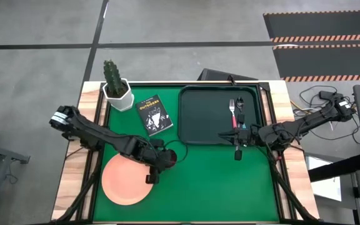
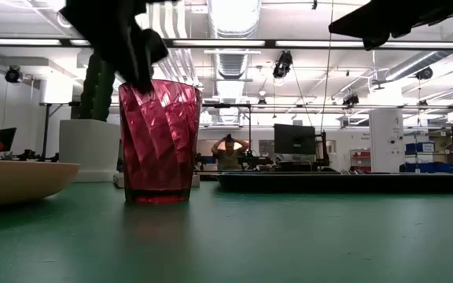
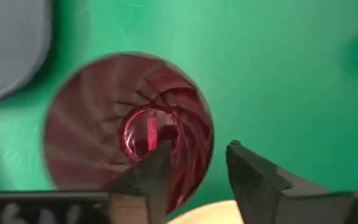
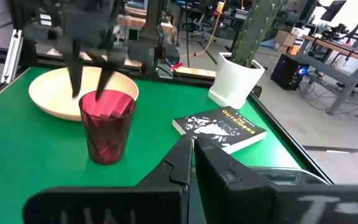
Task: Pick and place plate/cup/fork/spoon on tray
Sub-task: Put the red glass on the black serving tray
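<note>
The dark red cup point(image 2: 157, 141) stands upright on the green table, next to the peach plate point(image 1: 125, 181). My left gripper point(image 3: 197, 180) hangs over the cup, open. One finger point(image 3: 145, 183) is inside the rim and the other point(image 3: 253, 183) is outside it, with the cup's wall in the gap. The fork point(image 1: 233, 114) and the blue-handled spoon point(image 1: 242, 122) lie on the dark tray point(image 1: 199, 119). My right gripper point(image 1: 237, 150) is shut and empty, over the near part of the tray.
A white cactus pot point(image 1: 116, 90) stands at the far left corner. A small black book point(image 1: 154, 114) lies between the pot and the tray. A person point(image 2: 228, 153) stands in the room beyond the table.
</note>
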Available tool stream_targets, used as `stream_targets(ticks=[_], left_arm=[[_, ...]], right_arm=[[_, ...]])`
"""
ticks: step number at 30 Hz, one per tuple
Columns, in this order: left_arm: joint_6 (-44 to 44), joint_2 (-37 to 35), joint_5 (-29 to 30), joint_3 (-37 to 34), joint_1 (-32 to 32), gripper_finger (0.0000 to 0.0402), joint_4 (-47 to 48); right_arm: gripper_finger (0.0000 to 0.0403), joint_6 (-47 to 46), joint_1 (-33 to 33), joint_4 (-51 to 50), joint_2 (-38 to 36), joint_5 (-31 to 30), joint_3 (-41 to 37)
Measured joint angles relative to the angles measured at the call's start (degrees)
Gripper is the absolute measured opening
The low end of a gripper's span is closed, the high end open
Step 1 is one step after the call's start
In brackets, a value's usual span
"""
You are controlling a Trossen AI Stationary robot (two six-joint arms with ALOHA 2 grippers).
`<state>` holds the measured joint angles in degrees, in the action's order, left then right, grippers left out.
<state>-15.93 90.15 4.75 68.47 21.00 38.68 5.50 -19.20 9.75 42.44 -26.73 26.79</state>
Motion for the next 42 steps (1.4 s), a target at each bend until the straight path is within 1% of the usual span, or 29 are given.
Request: stream_targets(ticks=[3,5,7,8,11,12,16,21,24,28,33,37,42], left_arm=[[5.2,1.5,-0.1,-1.9,0.6,0.0159,-3.2],[7.3,2.6,-0.2,-2.0,0.6,0.0156,-3.1],[8.4,3.3,-0.2,-2.1,0.6,0.013,-3.1],[9.1,3.4,-0.1,-2.1,0.5,0.0108,-3.1],[9.7,3.3,0.0,-2.0,0.5,0.0027,-3.2],[9.0,3.3,-0.1,-2.0,0.5,0.0015,-3.1],[11.1,2.8,-0.1,-0.6,0.5,0.0003,-2.8],[19.4,0.5,-0.3,6.1,-0.9,0.0002,-2.8],[23.5,-0.6,-0.1,10.7,-4.5,0.0002,-1.6],[28.3,-1.0,0.0,15.6,-11.2,0.0001,-1.7],[34.9,-0.9,0.0,17.5,-20.9,0.0001,-3.0],[35.1,-0.2,0.0,17.4,-28.9,0.0001,-3.8],[29.8,2.7,0.3,15.8,-37.2,0.0,-6.5]], right_arm=[[0.0009,0.0,0.0,0.1,0.0,0.0,0.0],[0.0009,0.0,0.0,0.1,0.0,-0.1,0.0],[0.0009,0.0,0.0,0.1,0.0,-0.3,0.0],[0.0009,0.0,0.0,0.1,0.0,-0.3,0.0],[0.0009,0.0,0.0,0.1,0.0,-0.3,0.0],[0.0009,0.0,0.0,0.1,0.0,-0.3,0.0],[0.0009,-0.5,0.0,0.1,0.0,-0.3,0.0],[0.0009,-0.6,0.0,0.0,0.0,-0.3,0.0],[0.0009,-0.6,0.0,0.0,0.0,-0.3,0.0],[0.0009,-0.6,0.0,-0.1,0.0,-0.3,0.0],[0.0009,-1.2,-0.3,-2.6,-1.1,-0.3,0.0],[0.0009,-2.9,-0.3,-5.3,-3.2,-0.3,0.0],[0.0009,-3.0,-0.3,-6.5,-4.9,-0.3,0.0]])
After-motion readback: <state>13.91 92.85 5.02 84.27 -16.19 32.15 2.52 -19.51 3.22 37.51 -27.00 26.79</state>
